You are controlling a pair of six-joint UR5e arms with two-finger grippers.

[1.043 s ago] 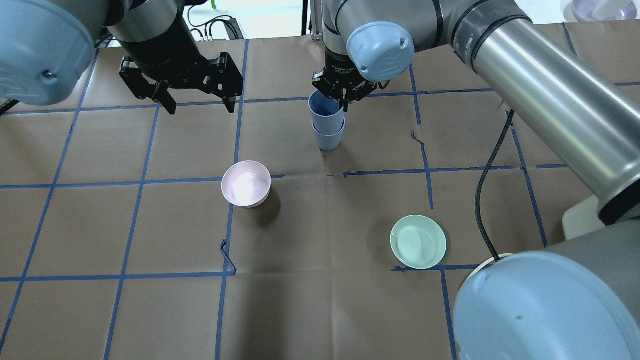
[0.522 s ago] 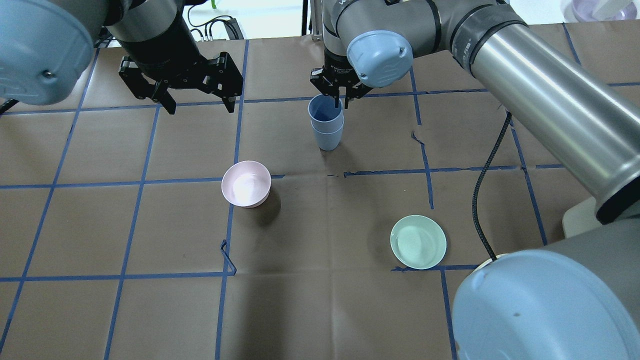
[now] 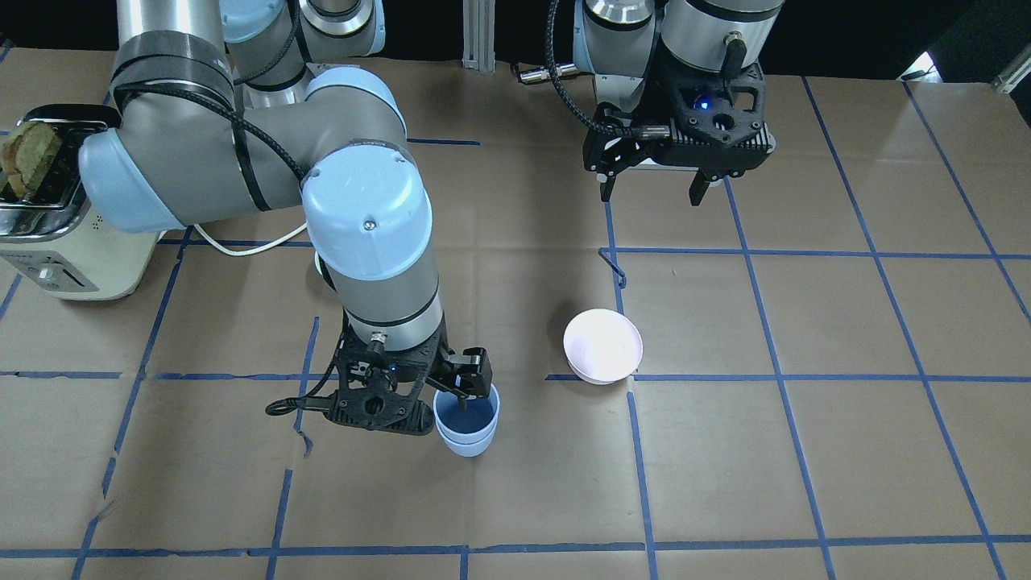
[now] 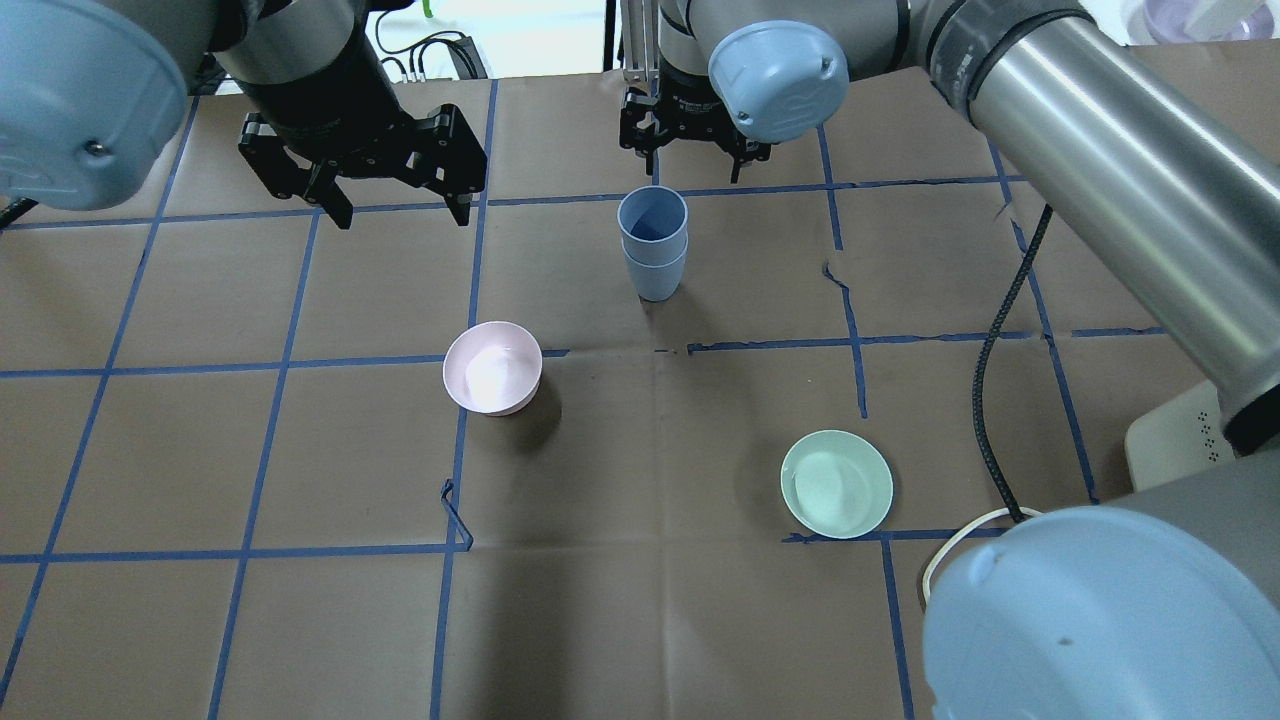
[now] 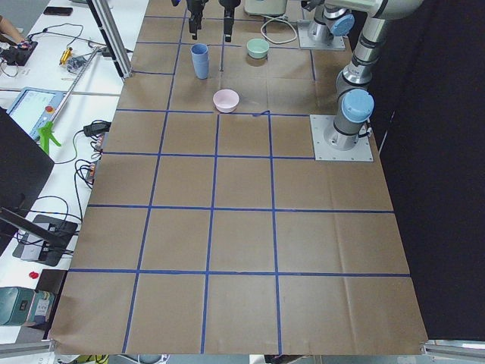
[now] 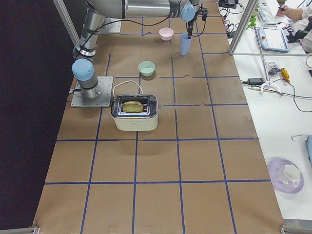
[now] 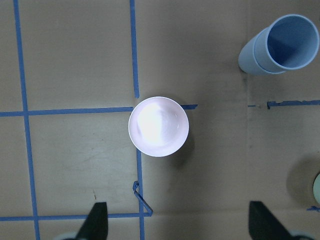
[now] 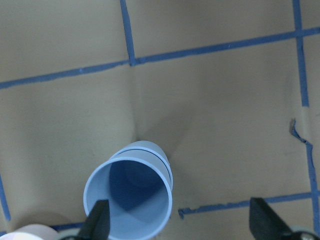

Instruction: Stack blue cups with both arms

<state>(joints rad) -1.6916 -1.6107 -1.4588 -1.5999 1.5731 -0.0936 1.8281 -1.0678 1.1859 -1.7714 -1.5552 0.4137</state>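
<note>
The two blue cups [image 4: 652, 245] stand nested, one inside the other, upright on the brown paper; they also show in the front view [image 3: 465, 423] and the right wrist view [image 8: 131, 200]. My right gripper [image 4: 693, 160] is open and empty, raised above and just beyond the stack, touching neither cup. My left gripper [image 4: 395, 205] is open and empty, hovering well to the left of the cups. In the left wrist view the stack [image 7: 280, 47] is at the upper right.
A pale pink bowl [image 4: 492, 367] sits left of centre, a mint-green bowl [image 4: 836, 484] nearer the robot on the right. A toaster [image 3: 40, 217] with bread stands by the right arm's base. A black cable [image 4: 985, 400] hangs along the right arm.
My right gripper has let go of the upper cup's rim, opened, and lifted up and away. The upper cup has settled into the lower one. The left arm has not moved.
</note>
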